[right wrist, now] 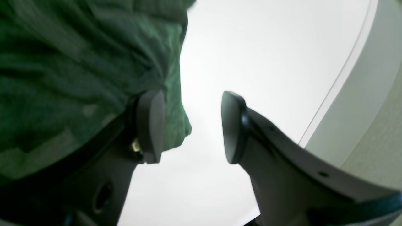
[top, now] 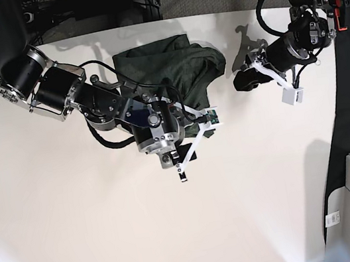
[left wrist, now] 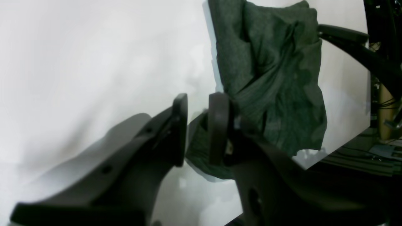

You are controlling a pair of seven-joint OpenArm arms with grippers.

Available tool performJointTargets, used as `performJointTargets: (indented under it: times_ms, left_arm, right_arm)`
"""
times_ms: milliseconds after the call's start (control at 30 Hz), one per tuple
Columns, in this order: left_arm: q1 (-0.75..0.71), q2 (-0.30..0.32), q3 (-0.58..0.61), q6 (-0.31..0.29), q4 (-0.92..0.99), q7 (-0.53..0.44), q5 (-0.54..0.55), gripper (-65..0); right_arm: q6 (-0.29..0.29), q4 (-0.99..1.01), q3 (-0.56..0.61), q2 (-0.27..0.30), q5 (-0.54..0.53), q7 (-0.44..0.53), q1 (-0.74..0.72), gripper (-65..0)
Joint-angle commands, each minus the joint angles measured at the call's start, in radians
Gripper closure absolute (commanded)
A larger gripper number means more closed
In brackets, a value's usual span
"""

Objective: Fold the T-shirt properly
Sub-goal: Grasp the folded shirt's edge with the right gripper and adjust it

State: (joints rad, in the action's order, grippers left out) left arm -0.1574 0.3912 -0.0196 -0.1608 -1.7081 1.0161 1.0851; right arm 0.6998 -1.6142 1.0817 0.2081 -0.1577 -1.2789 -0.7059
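Lying bunched on white table point(top: 74, 208), T-shirt point(top: 175, 70) — dark olive, creased

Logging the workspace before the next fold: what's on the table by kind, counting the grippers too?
Dark olive-green knit T-shirt, bunched on the white table: 1
Black robot grippers: 2, the left gripper beside the shirt, the right gripper at the shirt's edge
Total: 3

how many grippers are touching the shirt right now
0, as far as can be seen. The right gripper hovers at the shirt's near edge, both fingers above the cloth, jaws open. The left gripper hangs apart from it over the bare table.
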Motion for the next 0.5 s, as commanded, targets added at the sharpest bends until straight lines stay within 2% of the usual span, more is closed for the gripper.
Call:
performJointTargets:
  times_ms: [0, 200, 333, 467]
  left_arm:
    - [0.012, 0.012, -0.009, -0.007, -0.013, -0.013, 0.019, -12.2]
    - [0.012, 0.012, -0.006, -0.007, -0.013, -0.013, 0.019, -12.2]
    - [0.012, 0.012, -0.007, -0.007, -0.013, -0.013, 0.019, -12.2]
    - [0.012, 0.012, -0.007, -0.007, -0.014, -0.013, 0.019, -12.2]
  right_arm:
    - [-0.002, -0.019, -0.010, 0.000, 0.007, 0.005, -0.030, -26.5]
    - [-0.002, -0.004, -0.008, -0.003, 0.007, 0.011, -0.005, -26.5]
    - [-0.002, 0.032, 0.059, -0.006, 0.010, 0.021, 0.001, -26.5]
    - [-0.002, 0.051, 0.099, -0.008, 0.088, 0.074, 0.007, -26.5]
